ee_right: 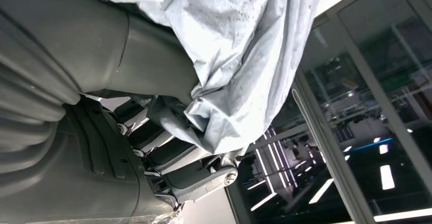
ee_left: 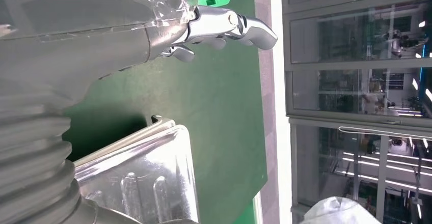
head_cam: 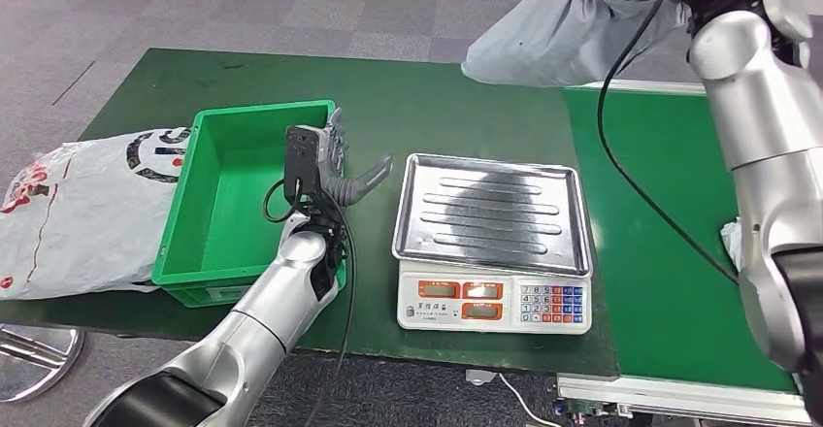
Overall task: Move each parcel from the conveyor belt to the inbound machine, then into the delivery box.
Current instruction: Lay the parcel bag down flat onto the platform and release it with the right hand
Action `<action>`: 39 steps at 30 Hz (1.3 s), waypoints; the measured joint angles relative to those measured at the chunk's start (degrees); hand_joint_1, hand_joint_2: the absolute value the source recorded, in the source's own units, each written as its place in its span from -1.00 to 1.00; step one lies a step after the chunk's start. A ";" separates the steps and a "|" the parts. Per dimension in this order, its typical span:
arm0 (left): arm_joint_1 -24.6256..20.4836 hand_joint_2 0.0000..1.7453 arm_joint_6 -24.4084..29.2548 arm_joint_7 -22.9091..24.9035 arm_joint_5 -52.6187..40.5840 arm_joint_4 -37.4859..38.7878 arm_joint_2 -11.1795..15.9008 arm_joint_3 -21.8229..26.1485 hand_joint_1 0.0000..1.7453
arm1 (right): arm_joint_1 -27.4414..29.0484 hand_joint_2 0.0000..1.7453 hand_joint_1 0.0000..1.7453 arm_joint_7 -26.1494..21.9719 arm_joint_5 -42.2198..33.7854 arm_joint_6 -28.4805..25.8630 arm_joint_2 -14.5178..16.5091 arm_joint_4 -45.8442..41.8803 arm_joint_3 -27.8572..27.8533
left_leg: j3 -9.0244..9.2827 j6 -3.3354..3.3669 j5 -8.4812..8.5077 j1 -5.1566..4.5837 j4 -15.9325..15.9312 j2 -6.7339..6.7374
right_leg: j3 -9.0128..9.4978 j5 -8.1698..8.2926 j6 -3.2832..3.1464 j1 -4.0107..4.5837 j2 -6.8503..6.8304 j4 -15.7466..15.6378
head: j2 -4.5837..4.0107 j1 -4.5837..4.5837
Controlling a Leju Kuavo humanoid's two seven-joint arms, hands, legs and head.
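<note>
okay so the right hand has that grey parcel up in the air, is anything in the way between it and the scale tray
Nothing visible blocks it. The right hand grips the grey parcel raised beyond the scale tray, whose steel surface lies bare. The left hand hangs beside the tray's left edge, over the green bin, not over the tray.

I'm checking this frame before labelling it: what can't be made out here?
- Grey plastic parcel bag: top cut off by the head view's edge; any label unreadable.
- Right hand: fingers partly covered by the bag in the right wrist view.
- Silver weighing scale: display digits too small.
- Green plastic crate: right wall hidden behind the left hand.
</note>
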 joint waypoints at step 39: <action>2.13 1.00 -2.31 -0.48 3.55 -0.02 2.24 -2.97 -1.00 | 24.32 1.00 -1.00 2.15 -20.27 13.17 8.92 -11.34 20.60 | 0.04 -0.11 0.00 0.14 0.00 0.17 | -0.04 -0.02 -0.24 0.14 0.14 -0.05 | 0.00 -0.01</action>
